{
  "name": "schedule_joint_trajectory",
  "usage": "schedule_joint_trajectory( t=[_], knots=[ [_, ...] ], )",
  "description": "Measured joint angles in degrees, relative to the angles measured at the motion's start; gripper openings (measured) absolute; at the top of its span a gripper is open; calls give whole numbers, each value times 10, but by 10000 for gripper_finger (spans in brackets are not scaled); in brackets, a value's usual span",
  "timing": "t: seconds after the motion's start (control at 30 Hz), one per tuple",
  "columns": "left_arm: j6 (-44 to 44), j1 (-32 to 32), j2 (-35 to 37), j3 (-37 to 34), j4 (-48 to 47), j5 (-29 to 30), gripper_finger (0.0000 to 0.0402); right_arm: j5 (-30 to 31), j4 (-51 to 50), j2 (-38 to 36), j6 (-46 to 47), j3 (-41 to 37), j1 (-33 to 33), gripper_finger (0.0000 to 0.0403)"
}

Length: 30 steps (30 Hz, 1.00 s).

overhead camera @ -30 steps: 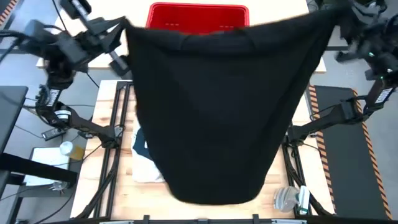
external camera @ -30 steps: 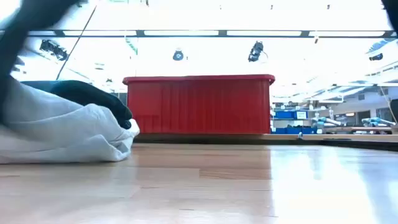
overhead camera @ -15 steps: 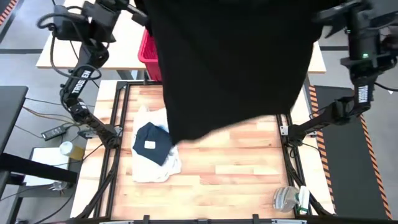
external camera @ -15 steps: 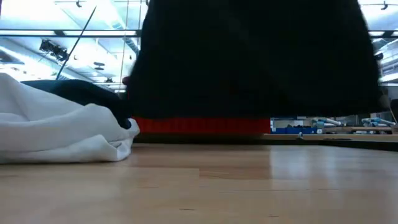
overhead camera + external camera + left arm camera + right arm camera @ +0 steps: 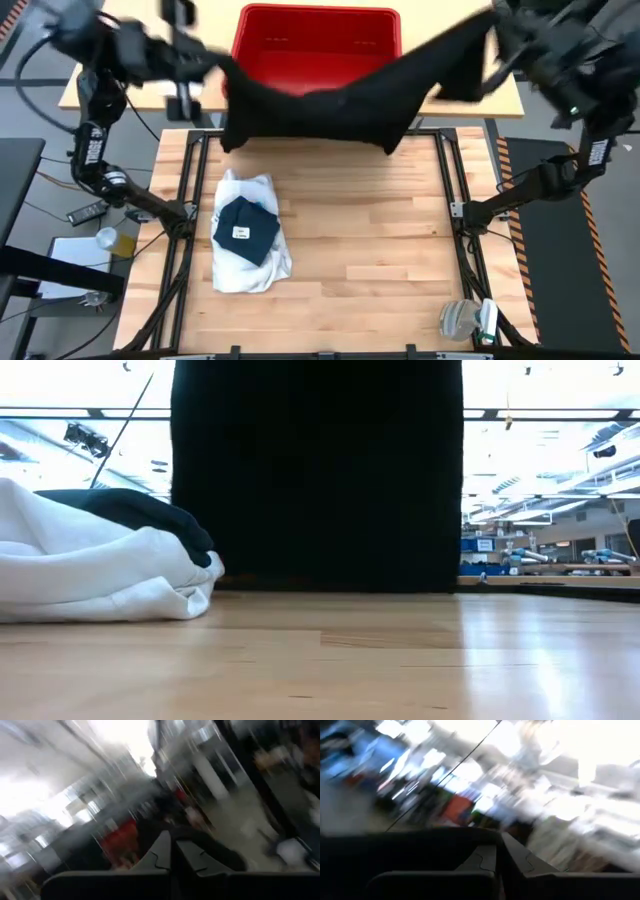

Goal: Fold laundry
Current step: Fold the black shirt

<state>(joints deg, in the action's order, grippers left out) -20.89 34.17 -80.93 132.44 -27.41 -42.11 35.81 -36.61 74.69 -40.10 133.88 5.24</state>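
A large black garment (image 5: 330, 100) hangs between my two raised grippers above the table's far edge. My left gripper (image 5: 208, 62) is shut on its left end and my right gripper (image 5: 493, 38) on its right end. In the low view the garment (image 5: 315, 480) hangs like a curtain down to about the tabletop. A folded white shirt (image 5: 245, 262) lies on the table's left half with a dark folded piece (image 5: 245, 230) lying on top of it. My left gripper holds the garment's upper left corner (image 5: 224, 72) between its shut fingers, coming from the table's left. The cloth sags along its top edge toward the other arm, and the rest hangs below. Blur hides the contact itself. My right gripper holds the garment's upper right corner (image 5: 478, 40) between its shut fingers, coming from the table's right. That end sits about as high as the left one, and the cloth sags between them. Blur hides the place of contact.
A red crate (image 5: 318, 30) stands beyond the table's far edge, partly behind the hanging garment. A clear plastic bottle (image 5: 462, 320) lies at the near right corner. Bare wood (image 5: 380, 250) takes up the table's middle and right.
The garment's free lower part, which billowed out over most of the table a second ago, has swung back toward the far edge and now hangs there. Both grippers have rolled and sunk a little, staying shut on its ends.
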Motion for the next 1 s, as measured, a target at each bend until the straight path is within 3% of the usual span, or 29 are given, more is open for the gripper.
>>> schedule_joint_trajectory(
  t=[0.1,0.2,0.57,0.8,1.0],
  knots=[
    [-75,-45,8,0,-150,22,3,-26,-163,-5,111,0,-18,14],
    [-102,-95,10,1,-264,42,3,-105,-274,-5,207,0,-38,17],
    [-111,-278,-32,-1,-447,65,6,-294,-414,1,453,0,-105,19],
    [-79,-360,-47,-98,-469,77,6,-380,-500,21,581,-51,-148,19],
    [-74,-434,-47,-210,-446,154,6,-433,-505,25,637,-149,-189,18]
  ],
)
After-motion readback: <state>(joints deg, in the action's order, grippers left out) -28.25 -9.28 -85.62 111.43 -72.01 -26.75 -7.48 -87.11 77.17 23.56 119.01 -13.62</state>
